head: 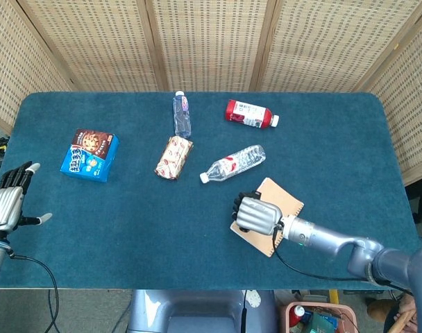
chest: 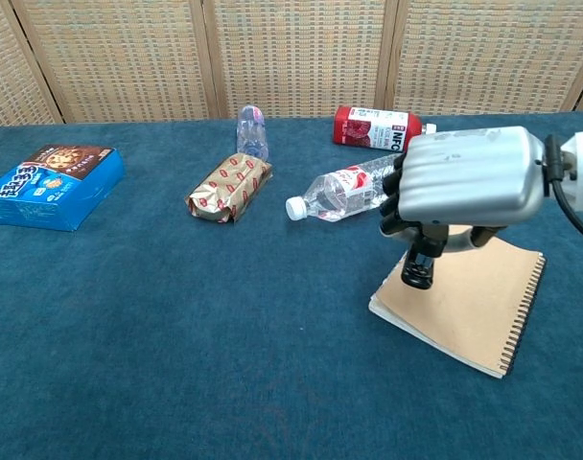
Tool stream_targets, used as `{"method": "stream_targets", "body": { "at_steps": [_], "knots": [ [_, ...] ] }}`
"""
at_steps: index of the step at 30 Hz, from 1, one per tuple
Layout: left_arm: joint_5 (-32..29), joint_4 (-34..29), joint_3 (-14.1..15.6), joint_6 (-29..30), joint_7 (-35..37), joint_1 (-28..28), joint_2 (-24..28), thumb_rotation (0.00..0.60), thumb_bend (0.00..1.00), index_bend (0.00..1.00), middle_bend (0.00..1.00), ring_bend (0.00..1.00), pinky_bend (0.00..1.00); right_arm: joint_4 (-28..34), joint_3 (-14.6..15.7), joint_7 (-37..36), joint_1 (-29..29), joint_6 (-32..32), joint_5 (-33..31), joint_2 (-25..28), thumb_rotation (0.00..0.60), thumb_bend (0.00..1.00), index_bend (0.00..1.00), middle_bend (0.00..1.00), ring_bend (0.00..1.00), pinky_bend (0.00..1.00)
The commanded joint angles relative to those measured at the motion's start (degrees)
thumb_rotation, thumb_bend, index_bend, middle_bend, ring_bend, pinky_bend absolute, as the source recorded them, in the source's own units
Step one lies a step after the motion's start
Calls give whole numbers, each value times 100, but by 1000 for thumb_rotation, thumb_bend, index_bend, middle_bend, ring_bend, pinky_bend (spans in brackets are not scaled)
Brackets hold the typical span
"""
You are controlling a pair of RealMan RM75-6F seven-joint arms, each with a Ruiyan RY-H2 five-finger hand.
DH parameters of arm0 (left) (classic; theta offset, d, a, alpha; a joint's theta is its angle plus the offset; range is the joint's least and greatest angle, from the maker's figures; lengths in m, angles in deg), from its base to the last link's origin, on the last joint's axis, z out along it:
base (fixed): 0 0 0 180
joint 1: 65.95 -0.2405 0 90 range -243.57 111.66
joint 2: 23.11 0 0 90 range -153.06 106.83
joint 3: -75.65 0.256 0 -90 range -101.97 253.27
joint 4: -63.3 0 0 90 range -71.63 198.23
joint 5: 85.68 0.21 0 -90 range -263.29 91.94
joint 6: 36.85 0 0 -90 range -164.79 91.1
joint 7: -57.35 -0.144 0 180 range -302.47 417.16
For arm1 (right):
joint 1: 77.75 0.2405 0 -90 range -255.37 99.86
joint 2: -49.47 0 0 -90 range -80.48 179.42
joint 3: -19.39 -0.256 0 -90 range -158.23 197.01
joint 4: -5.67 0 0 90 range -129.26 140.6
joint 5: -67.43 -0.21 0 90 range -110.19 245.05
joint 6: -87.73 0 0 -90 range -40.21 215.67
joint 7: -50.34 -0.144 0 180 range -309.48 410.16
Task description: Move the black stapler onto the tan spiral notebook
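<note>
Blue felt table [head: 350, 139], woven rattan screens [head: 211, 41] behind

The right hand [chest: 464, 187] has a silver, ribbed metal back and black fingers [chest: 392, 201] beneath it. Behind it the wrist is a smooth silver-grey cylinder, widening into a rounded arm segment further back. A thin black cable [head: 287, 260] loops out from just behind the hand and runs under the forearm. The left hand [head: 6, 205] has the same silver back, with black fingers tipped pale; a black cable [head: 37, 267] trails away below it.
</note>
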Motion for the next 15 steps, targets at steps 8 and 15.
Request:
{"method": "stream_targets", "body": {
  "at_steps": [8,15],
  "knots": [
    [8,-45,-1,34,29,-32,43,600,24,0,0,0,0,767,-574,1601,-649,-984,-1545,7,600,395,571,532,430,517],
    [-38,-14,-17,-19,88,-28,66,600,24,0,0,0,0,591,-717,2013,-697,-1278,-1988,-249,600,397,573,535,430,517]
  ]
}}
